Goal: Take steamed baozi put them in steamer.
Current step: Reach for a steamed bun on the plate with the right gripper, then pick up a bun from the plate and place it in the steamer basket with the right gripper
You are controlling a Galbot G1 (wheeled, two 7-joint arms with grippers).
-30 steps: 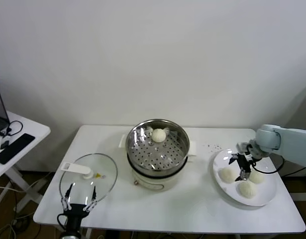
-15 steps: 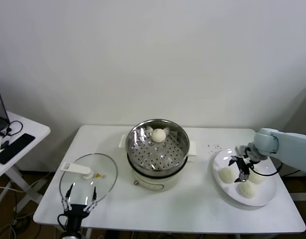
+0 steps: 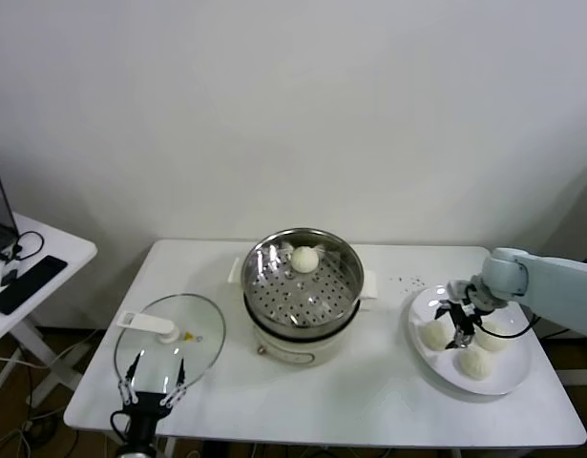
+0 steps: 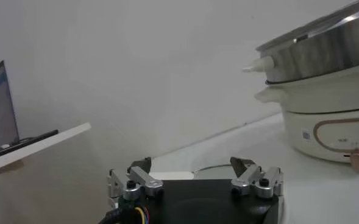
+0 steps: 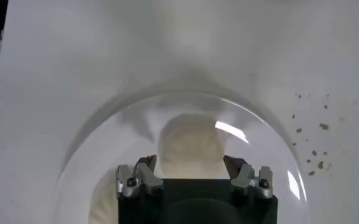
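Note:
The steamer (image 3: 301, 277) stands mid-table on its cream pot and holds one baozi (image 3: 304, 258) at the far side. Three baozi (image 3: 434, 334) (image 3: 475, 362) (image 3: 493, 336) lie on the white plate (image 3: 425, 305) at the right. My right gripper (image 3: 459, 322) is open, low over the plate between the left and right buns. In the right wrist view its gripper (image 5: 188, 165) is open with a baozi (image 5: 191, 141) just beyond the fingertips, inside the plate rim (image 5: 106, 128). My left gripper (image 3: 150, 380) is open and idle at the table's front left; it also shows in the left wrist view (image 4: 191, 169).
A glass lid (image 3: 193, 348) with a white knob (image 3: 166, 330) lies left of the steamer, just beyond my left gripper. Dark crumbs (image 3: 408, 281) dot the table behind the plate. A side table (image 3: 45, 250) with a black device stands at the far left.
My right gripper has shifted slightly left and lower over the plate. The buns, the steamer and my left arm have not moved.

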